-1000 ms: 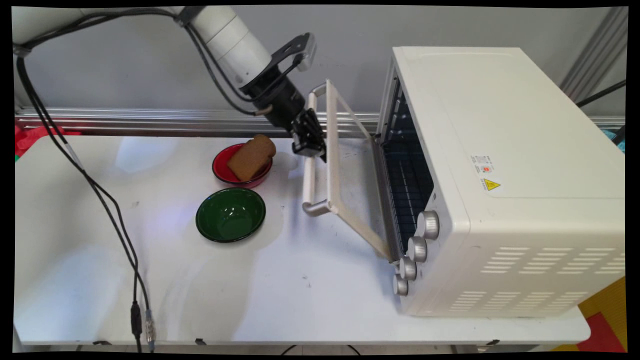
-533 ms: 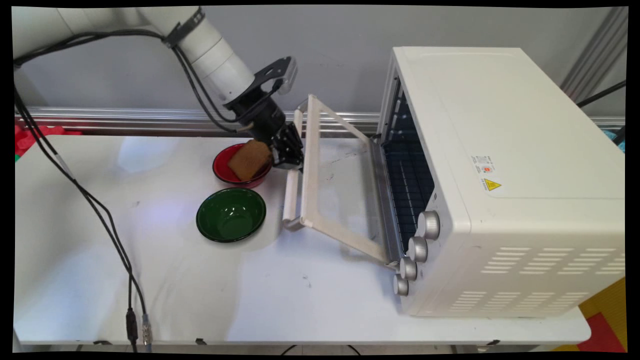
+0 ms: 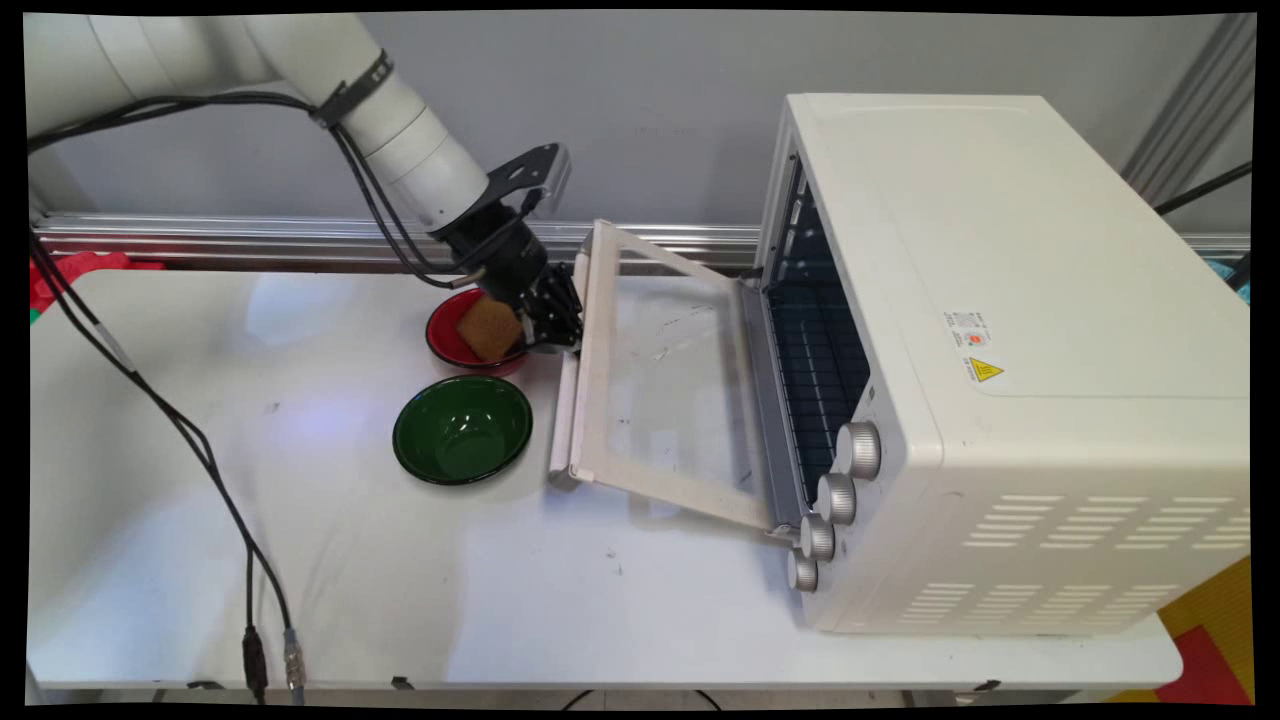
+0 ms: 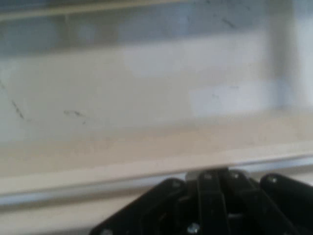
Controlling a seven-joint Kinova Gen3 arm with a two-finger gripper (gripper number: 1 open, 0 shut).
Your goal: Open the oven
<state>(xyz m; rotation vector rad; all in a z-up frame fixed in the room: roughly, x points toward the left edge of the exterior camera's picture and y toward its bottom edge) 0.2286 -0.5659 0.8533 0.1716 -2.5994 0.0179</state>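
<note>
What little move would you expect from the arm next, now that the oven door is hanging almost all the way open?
Probably ease the door's handle slightly lower, then let go. The end effector is at the handle's far end, and the oven door lies nearly flat but its near corner looks raised off the table.

Bright, even light; hand view blurred throughout.

Cream oven (image 3: 1000,330), green bowl (image 3: 461,430)

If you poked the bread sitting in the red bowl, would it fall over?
Probably. The bread leans on edge against the rim of the red bowl rather than lying flat, so a nudge could tip it. It looks thick and light, likely soft rather than stiff. The gripper is right beside it.
</note>
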